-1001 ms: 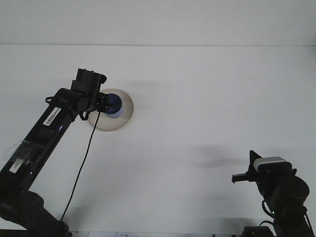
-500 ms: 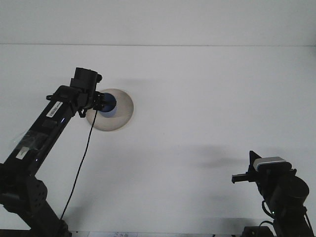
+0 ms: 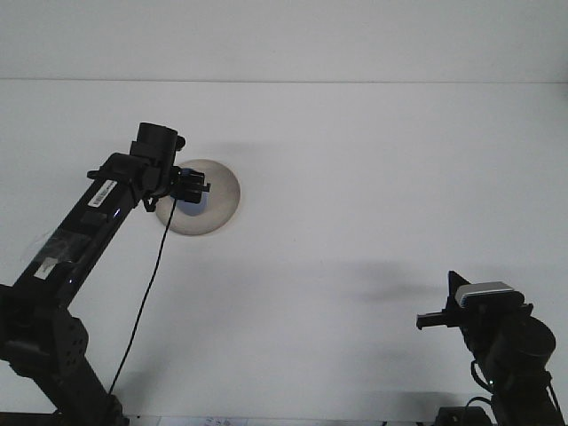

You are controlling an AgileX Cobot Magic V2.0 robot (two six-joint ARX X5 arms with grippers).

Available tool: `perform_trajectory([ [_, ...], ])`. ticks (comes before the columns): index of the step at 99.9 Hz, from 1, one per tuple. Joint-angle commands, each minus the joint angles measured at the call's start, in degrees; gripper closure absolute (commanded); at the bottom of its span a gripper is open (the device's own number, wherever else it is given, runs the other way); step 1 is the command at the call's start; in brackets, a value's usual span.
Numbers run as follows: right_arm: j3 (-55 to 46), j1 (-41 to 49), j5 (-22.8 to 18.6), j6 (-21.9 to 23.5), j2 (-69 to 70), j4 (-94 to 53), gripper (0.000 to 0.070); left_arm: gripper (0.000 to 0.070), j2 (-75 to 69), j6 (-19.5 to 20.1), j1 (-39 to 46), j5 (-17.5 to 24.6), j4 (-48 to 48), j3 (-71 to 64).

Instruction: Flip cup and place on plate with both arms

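Blue cup [image 3: 192, 209] on plate [image 3: 222, 197], left claw [image 3: 190, 188] over it

A round beige plate [image 3: 217, 197] lies flat on the table, with a blue cup [image 3: 190, 207] on it.

One front camera, seemingly high, looks down over the table [image 3: 373, 177].

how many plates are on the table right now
1. The plate sits on the left side of the table, partly covered by the left gripper, which is over a blue cup. Nothing else could hide another.
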Motion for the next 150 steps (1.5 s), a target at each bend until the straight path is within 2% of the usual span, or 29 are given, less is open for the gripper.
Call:
perform_trajectory([
  [1,0.4,0.0,0.0,0.4,0.3,0.4,0.07,0.0184,0.8,0.2,0.0,-0.2,-0.1,3.3],
  [18,0.4,0.0,0.0,0.4,0.3,0.4,0.07,0.0184,-1.7,-1.5,0.0,-0.2,-1.4,8.5],
  [51,0.4,0.0,0.0,0.4,0.3,0.5,0.07,0.0184,-18.6,-5.3,-2.1,0.3,1.1,5.1],
  [77,0.4,0.0,0.0,0.4,0.3,0.5,0.07,0.0184,-37.0,-8.7,-4.0,-0.2,11.1,-14.7],
  [96,0.4,0.0,0.0,0.4,0.3,0.6,0.07,0.0186,-51.0,-8.6,-3.9,-2.2,18.2,-33.1],
  [128,0.4,0.0,0.0,0.4,0.2,1.4,0.07,0.0206,-69.8,-8.6,-3.9,-2.3,20.8,-52.9],
  [131,0.4,0.0,0.0,0.4,0.2,1.4,0.07,0.0227,-71.1,-8.6,-3.9,-2.5,20.9,-53.7],
  [134,0.4,0.0,0.1,0.4,0.2,1.4,0.07,0.0289,-72.4,-8.6,-3.9,-2.7,20.9,-54.4],
  [137,0.4,0.0,0.3,0.4,0.2,1.4,0.07,0.0387,-73.5,-8.6,-3.9,-3.0,20.8,-54.9],
  [145,0.4,0.0,1.5,0.4,0.2,1.4,0.07,0.07,-75.5,-8.5,-3.9,-3.1,19.8,-55.6],
  [150,0.4,0.0,2.3,0.4,0.2,1.4,0.07,0.069,-76.2,-8.5,-3.9,-3.1,19.5,-55.6],
])
